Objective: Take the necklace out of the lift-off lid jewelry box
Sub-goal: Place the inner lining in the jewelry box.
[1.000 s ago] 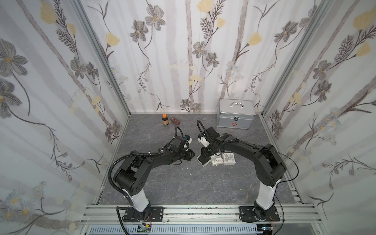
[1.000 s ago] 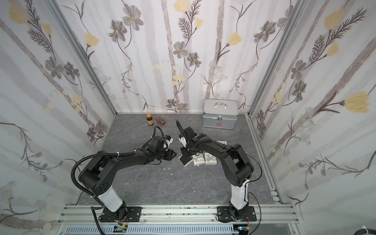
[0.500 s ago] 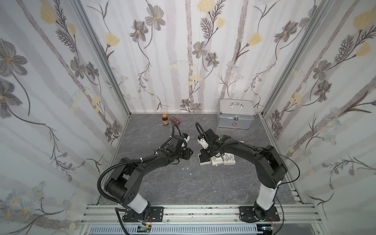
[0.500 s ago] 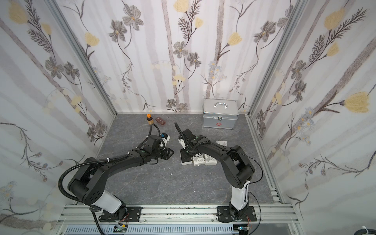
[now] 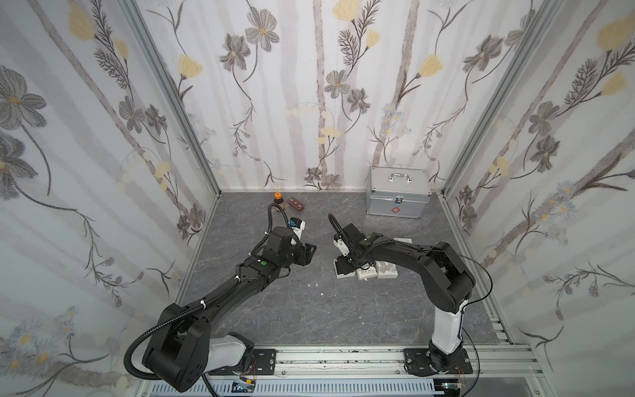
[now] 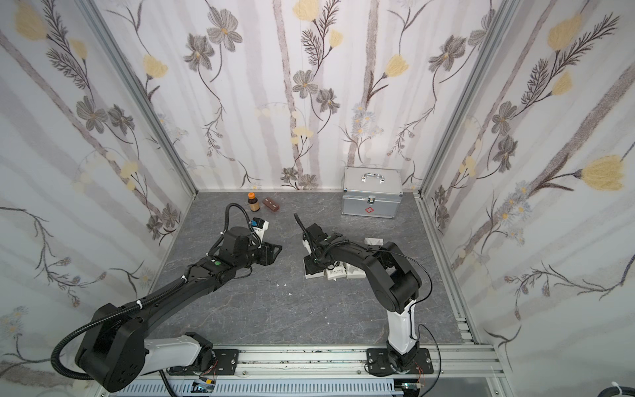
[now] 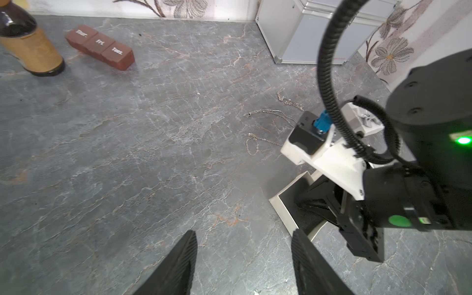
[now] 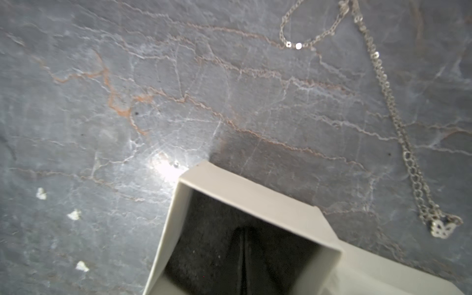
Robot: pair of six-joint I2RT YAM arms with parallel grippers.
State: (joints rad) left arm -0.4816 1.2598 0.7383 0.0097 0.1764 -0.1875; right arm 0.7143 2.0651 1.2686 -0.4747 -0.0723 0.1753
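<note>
Right wrist view: the necklace [image 8: 408, 154] lies loose on the grey stone-look tabletop [image 8: 153, 76]. It is outside the open jewelry box [image 8: 255, 194], roughly twelve to one o'clock from it. The right gripper [image 8: 242, 237] is pressed together inside the box. The left gripper [image 7: 242, 232], near ten o'clock, is spread and empty.

Place: robot-lab booth was indicated | walls: white floral-printed panels [image 5: 309, 103] were framed by silver aluminium posts [image 5: 170, 103] | floor: grey marbled sheet [image 5: 309, 309] | base: black robot arms [image 5: 220, 299] were bolted to slotted aluminium rail [image 5: 343, 357]
</note>
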